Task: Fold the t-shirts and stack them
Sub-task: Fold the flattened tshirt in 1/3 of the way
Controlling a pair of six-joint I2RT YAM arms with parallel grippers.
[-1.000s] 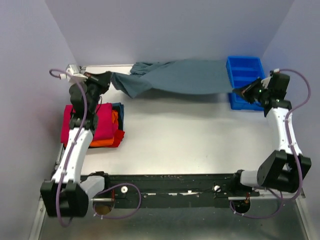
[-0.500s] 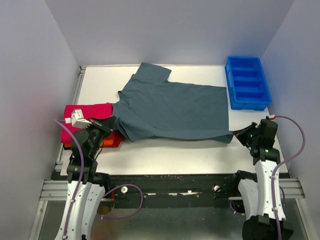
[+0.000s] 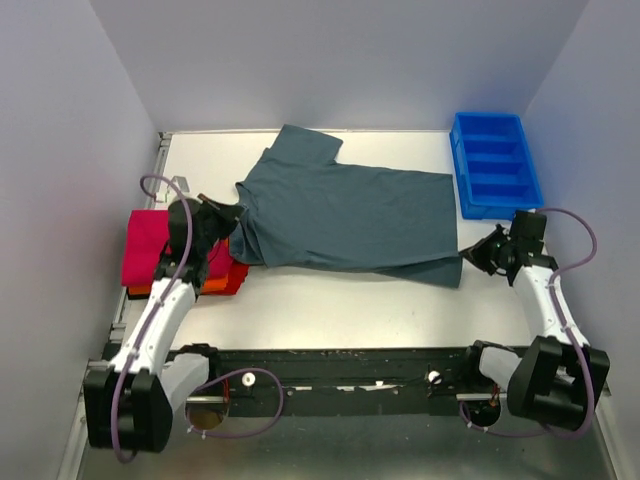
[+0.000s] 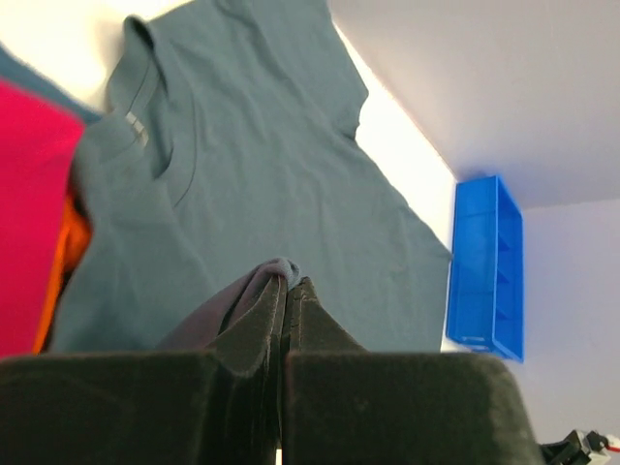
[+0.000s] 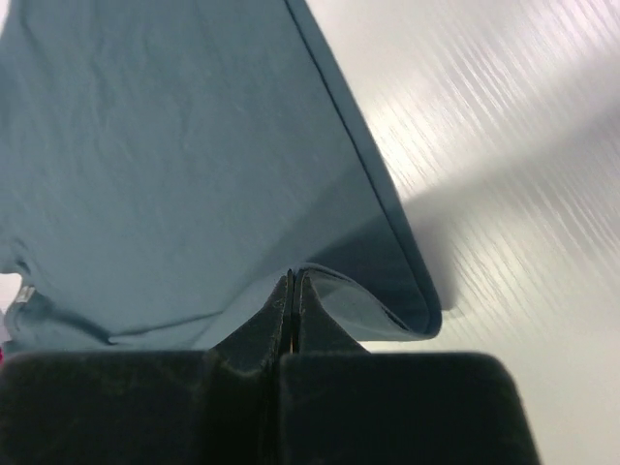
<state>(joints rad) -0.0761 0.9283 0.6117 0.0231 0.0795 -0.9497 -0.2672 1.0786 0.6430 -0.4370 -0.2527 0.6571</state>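
Observation:
The slate grey-blue t-shirt (image 3: 345, 210) lies spread flat across the middle of the table, collar to the left, hem to the right. My left gripper (image 3: 226, 216) is shut on a pinch of its cloth at the near left shoulder, shown in the left wrist view (image 4: 289, 284). My right gripper (image 3: 471, 256) is shut on the near hem corner, shown in the right wrist view (image 5: 294, 278), where the cloth (image 5: 174, 145) curls under. The crimson-pink t-shirt (image 3: 148, 250) lies folded at the left on the orange t-shirt (image 3: 226, 281).
A bright blue compartment tray (image 3: 494, 165) stands at the back right, just beyond the shirt's hem; it also shows in the left wrist view (image 4: 480, 263). White table (image 3: 340, 310) shows in front of the shirt. Walls close in at left, right and back.
The shirt, held stretched in the air at the back, was swung forward and laid on the table. Since then both grippers have moved a little back, still gripping it.

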